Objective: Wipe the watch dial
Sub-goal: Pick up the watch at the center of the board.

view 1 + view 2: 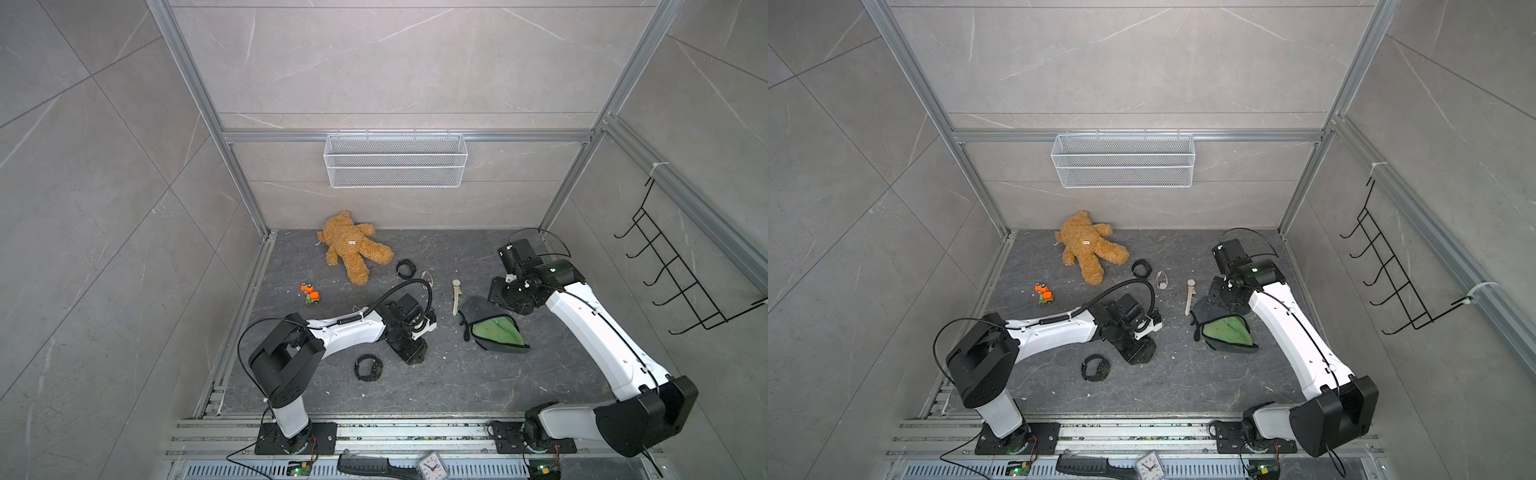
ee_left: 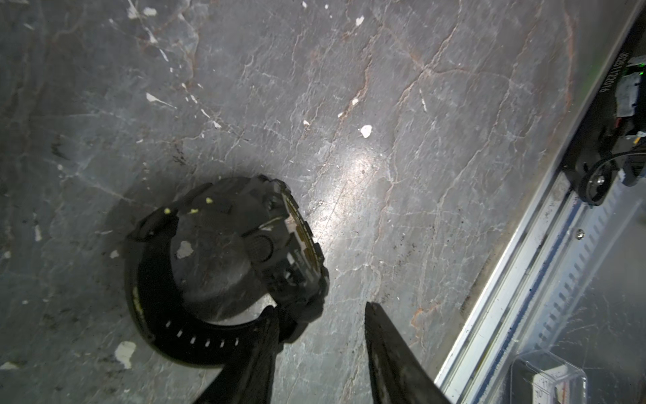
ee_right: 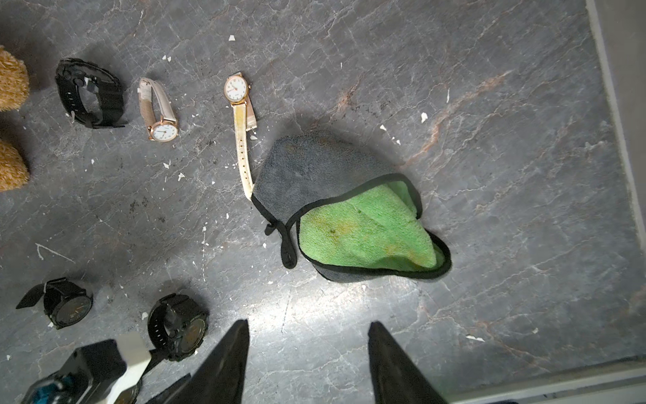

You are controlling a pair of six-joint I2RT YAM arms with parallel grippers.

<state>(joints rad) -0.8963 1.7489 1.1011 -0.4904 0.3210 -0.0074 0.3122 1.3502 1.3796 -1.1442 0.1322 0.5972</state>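
A chunky black watch (image 2: 272,245) stands on its edge on the dark stone floor, its gold-rimmed dial (image 2: 304,241) facing sideways. My left gripper (image 2: 320,307) is open right beside it. One finger (image 2: 258,349) overlaps the strap by the case, and the gap holds only floor. In both top views the left gripper (image 1: 411,353) (image 1: 1138,351) covers that watch. A grey and green cloth (image 3: 349,210) (image 1: 494,326) lies crumpled on the floor. My right gripper (image 3: 309,325) (image 1: 498,297) hangs open over bare floor near the cloth, empty.
More watches lie around: a black one (image 1: 368,368) by the left arm, another black one (image 1: 406,268), a rose-gold one (image 3: 159,108), and a white-strapped one (image 3: 237,91) touching the cloth. A teddy bear (image 1: 353,245) and toy cars (image 1: 311,293) sit far left. The metal rail (image 2: 524,280) runs along the front.
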